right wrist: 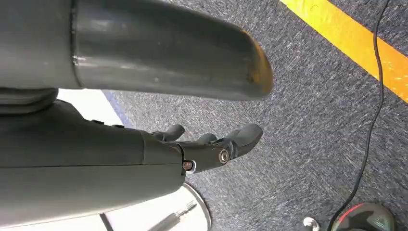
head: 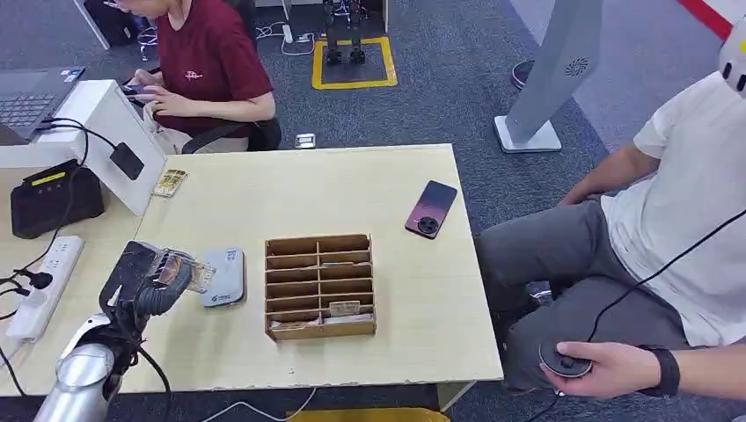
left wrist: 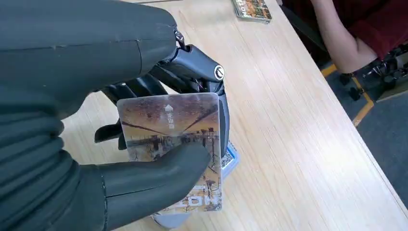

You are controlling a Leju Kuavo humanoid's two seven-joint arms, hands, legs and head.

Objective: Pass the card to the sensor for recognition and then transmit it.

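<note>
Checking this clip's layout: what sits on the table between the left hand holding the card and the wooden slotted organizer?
In the head view, the grey card sensor lies between the left hand, which holds the card, and the wooden organizer.

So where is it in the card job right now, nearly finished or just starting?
About midway, I'd judge. Done: the left hand has picked up the card and pinches it. In hand: it holds the card just beside the small grey sensor on the table; whether it has been read, I cannot tell. Left: passing the card on. The right hand hangs over the floor, holding nothing.
</note>
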